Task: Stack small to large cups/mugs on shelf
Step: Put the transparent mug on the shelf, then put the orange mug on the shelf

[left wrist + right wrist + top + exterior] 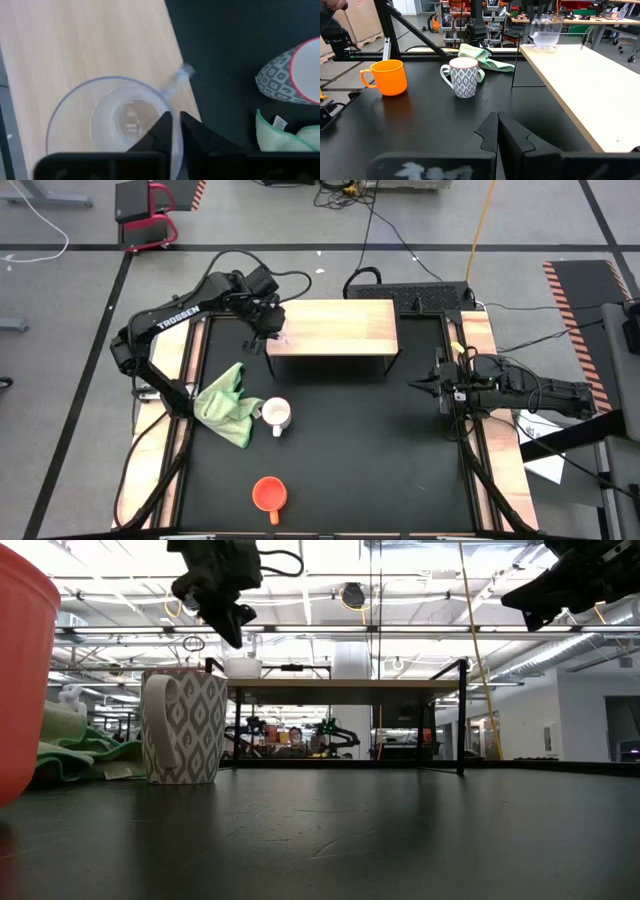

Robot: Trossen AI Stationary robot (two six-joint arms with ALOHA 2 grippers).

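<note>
Clear glass cup (112, 125) sits on the shelf (340, 326) corner, its rim in the narrow gap of my left gripper (176, 131), jaws barely apart. Right gripper (498, 131) jaws together, idle at the right table edge, well apart from the cup.

A robotics lab or workshop, seemingly industrial — bare grey floor (60, 300) with black tape lines and hazard stripes (575, 290), trailing cables (400, 240), exposed ceiling beams (400, 585), equipment-crowded workbenches (590, 17) beyond the desk (340, 470).
</note>
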